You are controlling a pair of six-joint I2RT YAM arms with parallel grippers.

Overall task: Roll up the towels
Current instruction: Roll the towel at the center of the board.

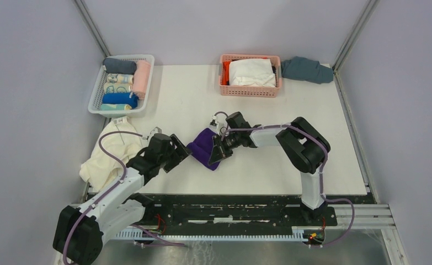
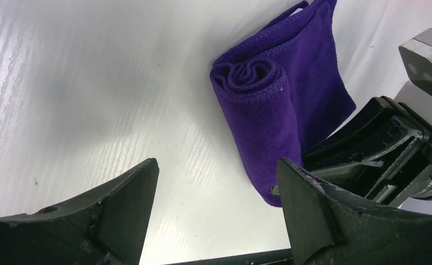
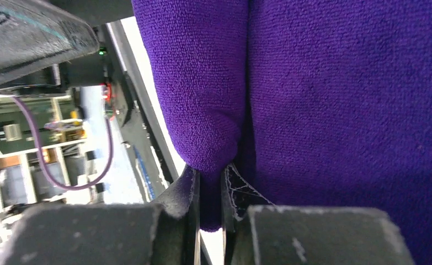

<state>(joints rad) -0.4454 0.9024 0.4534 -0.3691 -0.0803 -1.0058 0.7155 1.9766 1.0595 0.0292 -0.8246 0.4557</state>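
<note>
A purple towel (image 1: 203,146), partly rolled, lies on the white table between the two grippers. In the left wrist view its rolled end (image 2: 257,94) shows a spiral, with a flat part behind. My right gripper (image 1: 218,150) is shut on the rolled part of the towel (image 3: 211,110), pinching it between its fingers (image 3: 187,193). My left gripper (image 1: 181,153) is open and empty just left of the towel, its fingers (image 2: 126,204) over bare table.
A white basket (image 1: 96,100) with several rolled towels stands at the back left. A pink basket (image 1: 250,91) with a white cloth stands at the back, a grey-blue cloth (image 1: 307,69) to its right. A cream cloth pile (image 1: 111,152) lies at the left edge.
</note>
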